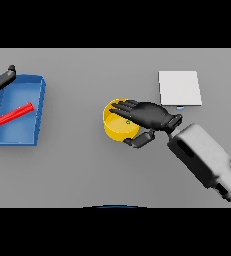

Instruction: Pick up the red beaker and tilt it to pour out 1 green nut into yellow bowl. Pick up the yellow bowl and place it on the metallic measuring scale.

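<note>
My right hand (149, 116) is reaching in from the lower right and lying across the yellow bowl (115, 127), which is sitting on the grey table (87, 170) near the middle. The fingers are stretching over the bowl's open top toward its far-left rim, while the thumb is curling under along the near outer wall, but I am not gripping the bowl. A small green nut (128, 121) is showing inside the bowl, just below my fingers.

The metallic measuring scale (179, 88) is lying flat up and to the right of the bowl, near but apart from it.

The red beaker (14, 114) is lying on its side, slanted, inside a blue tray (39, 102) well apart at the left.

My left hand (1, 78) is showing at the far left edge, just beyond the tray's upper corner, fingers relaxed and holding nothing.
</note>
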You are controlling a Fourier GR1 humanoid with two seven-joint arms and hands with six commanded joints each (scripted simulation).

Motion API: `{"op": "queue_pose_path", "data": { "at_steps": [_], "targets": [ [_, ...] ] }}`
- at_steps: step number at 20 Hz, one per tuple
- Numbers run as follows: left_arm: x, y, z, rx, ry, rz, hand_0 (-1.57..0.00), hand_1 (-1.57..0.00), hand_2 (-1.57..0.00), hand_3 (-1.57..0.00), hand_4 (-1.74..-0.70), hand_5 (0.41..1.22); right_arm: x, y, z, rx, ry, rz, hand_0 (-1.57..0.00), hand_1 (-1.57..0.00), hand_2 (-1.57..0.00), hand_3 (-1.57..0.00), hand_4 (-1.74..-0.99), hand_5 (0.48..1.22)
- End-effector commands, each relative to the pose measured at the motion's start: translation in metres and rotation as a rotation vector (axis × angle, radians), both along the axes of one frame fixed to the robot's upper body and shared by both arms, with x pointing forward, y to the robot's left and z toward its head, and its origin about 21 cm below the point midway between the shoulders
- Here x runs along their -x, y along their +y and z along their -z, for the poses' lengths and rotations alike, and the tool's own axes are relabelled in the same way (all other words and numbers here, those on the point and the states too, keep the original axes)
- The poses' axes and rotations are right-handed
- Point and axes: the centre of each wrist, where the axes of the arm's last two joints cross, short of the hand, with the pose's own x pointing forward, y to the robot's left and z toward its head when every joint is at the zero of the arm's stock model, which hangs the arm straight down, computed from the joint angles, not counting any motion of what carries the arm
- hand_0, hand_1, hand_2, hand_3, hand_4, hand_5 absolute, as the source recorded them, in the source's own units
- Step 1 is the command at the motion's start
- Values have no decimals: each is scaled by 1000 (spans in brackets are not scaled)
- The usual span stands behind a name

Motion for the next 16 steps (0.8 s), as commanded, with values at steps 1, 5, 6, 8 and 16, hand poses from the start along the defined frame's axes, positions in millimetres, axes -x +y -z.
{"op": "queue_pose_path", "data": {
  "at_steps": [1,5,6,8,16],
  "targets": [
    [2,-1,0,2,-3,2,1,1,1,1,-786,728,-2,0,1,7,7,-15,1,1,1,1,-1224,653],
    [0,0,0,7,-10,-3,1,1,1,1,-798,725,-6,3,9,63,29,-47,1,1,1,1,-1249,669],
    [0,2,0,6,-6,0,1,1,1,1,-798,725,-5,7,12,73,31,-53,1,1,1,1,-1256,673],
    [3,-2,4,10,-8,5,1,1,1,1,-798,723,-8,9,13,95,50,-55,1,1,1,1,-1265,680],
    [3,-4,1,5,-6,2,1,1,1,1,-794,728,-11,8,27,121,86,-84,1,1,-9,-27,-1286,712]
  ]
}}
